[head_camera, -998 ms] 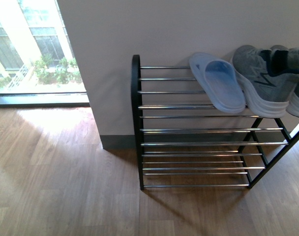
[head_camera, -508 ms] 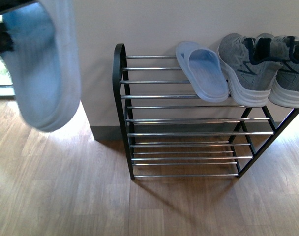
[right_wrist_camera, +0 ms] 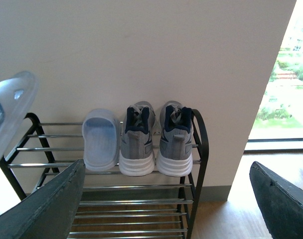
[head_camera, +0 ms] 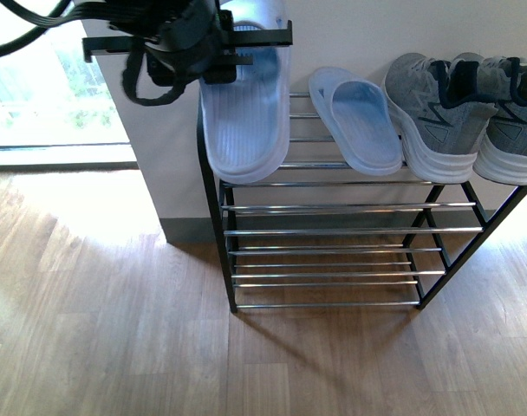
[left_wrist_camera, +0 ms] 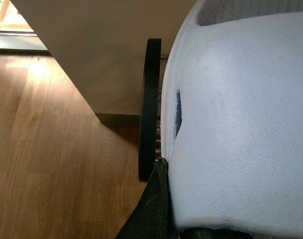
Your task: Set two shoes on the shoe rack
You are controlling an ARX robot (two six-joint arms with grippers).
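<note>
Two grey knit sneakers (head_camera: 432,117) (head_camera: 510,121) with white soles stand side by side on the top tier of the shoe rack (head_camera: 333,208), at its right end. They show heel-on in the right wrist view as the sneakers (right_wrist_camera: 136,144) (right_wrist_camera: 174,142). My left gripper (head_camera: 233,43) is shut on a light blue slipper (head_camera: 246,113), holding it heel-down over the rack's left end. That held slipper (left_wrist_camera: 241,124) fills the left wrist view, with one dark finger (left_wrist_camera: 151,214) against its edge. My right gripper (right_wrist_camera: 166,209) is open and empty, facing the rack from a distance.
A second light blue slipper (head_camera: 359,121) lies on the top tier between the held one and the sneakers. The rack's black side frame (left_wrist_camera: 149,109) stands against a white wall. Lower chrome rods (right_wrist_camera: 136,201) carry nothing. Wooden floor (head_camera: 99,329) spreads in front, and a window (head_camera: 47,95) is at left.
My left arm has carried the light blue slipper from the far left rightward to the rack's left end. The sneakers and the other slipper have stayed in place.
</note>
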